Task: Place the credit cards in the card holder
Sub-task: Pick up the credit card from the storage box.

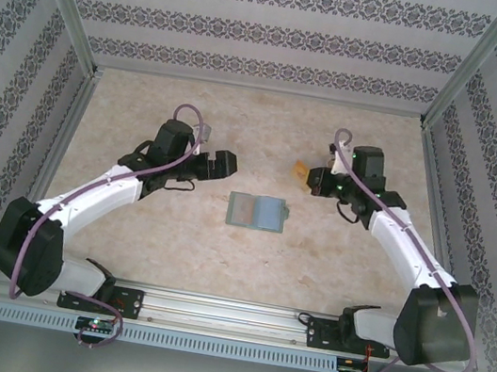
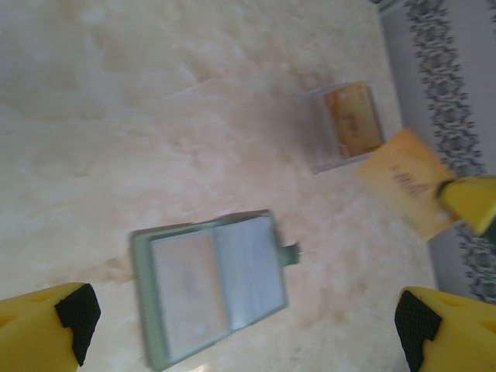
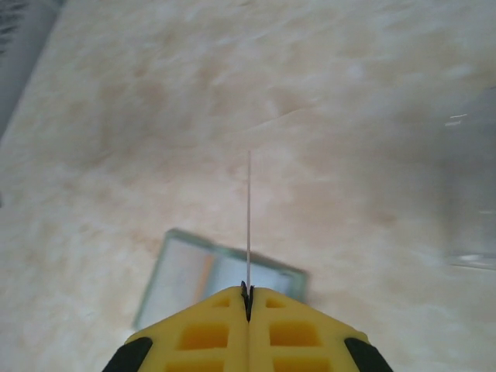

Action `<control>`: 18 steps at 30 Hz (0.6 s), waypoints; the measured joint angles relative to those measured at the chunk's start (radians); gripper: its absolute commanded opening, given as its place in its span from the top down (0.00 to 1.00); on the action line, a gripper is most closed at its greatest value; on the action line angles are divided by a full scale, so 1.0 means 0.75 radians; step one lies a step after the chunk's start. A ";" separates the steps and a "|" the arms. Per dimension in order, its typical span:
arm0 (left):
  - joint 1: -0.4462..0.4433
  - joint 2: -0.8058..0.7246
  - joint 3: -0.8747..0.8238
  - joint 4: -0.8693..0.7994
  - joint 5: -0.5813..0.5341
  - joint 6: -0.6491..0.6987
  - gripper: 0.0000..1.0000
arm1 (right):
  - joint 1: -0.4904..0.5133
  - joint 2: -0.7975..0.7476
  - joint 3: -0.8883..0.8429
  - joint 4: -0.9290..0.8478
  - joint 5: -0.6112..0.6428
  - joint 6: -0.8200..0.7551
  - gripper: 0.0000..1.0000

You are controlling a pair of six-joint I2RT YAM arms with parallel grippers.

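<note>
one orange-yellow card [image 1: 301,169] is up off the table [image 1: 171,249], pinched by the r gripper [image 1: 313,178] at far right of centre. r wrist view: fingers [image 3: 217,329] pressed together, card [image 3: 249,217] seen edge-on as a thin line rising from btwn them. l wrist view: same card [image 2: 403,182] tilted, one corner under a yellow r fingertip [image 2: 469,201].

card holder [image 1: 258,212] lies open and flat at mid-table, btwn the two arms and nearer than both grippers. left half looks pinkish, right half blue-grey, small tab on its right edge. can't tell if a card already sits inside.

l gripper [image 1: 223,165] spread wide, nothing in it, hovering just far-left of the holder. its black pads [image 2: 77,310] show at either side of the holder [image 2: 209,291] in l wrist view.

clear case [image 2: 341,124] sits on the table just beside the held card, w/ a 2nd orange card [image 2: 353,116] inside.
</note>
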 measured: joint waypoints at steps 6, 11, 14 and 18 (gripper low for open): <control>0.000 0.076 -0.001 0.184 0.110 -0.120 0.00 | 0.135 0.000 -0.208 0.502 -0.087 0.553 1.00; 0.000 0.168 0.002 0.361 0.223 -0.243 0.00 | 0.257 0.048 -0.278 0.830 -0.020 0.863 1.00; 0.000 0.209 0.011 0.429 0.280 -0.304 0.05 | 0.315 0.090 -0.269 0.996 0.015 0.955 1.00; 0.000 0.222 0.028 0.475 0.334 -0.358 0.24 | 0.383 0.130 -0.237 1.109 0.068 1.017 1.00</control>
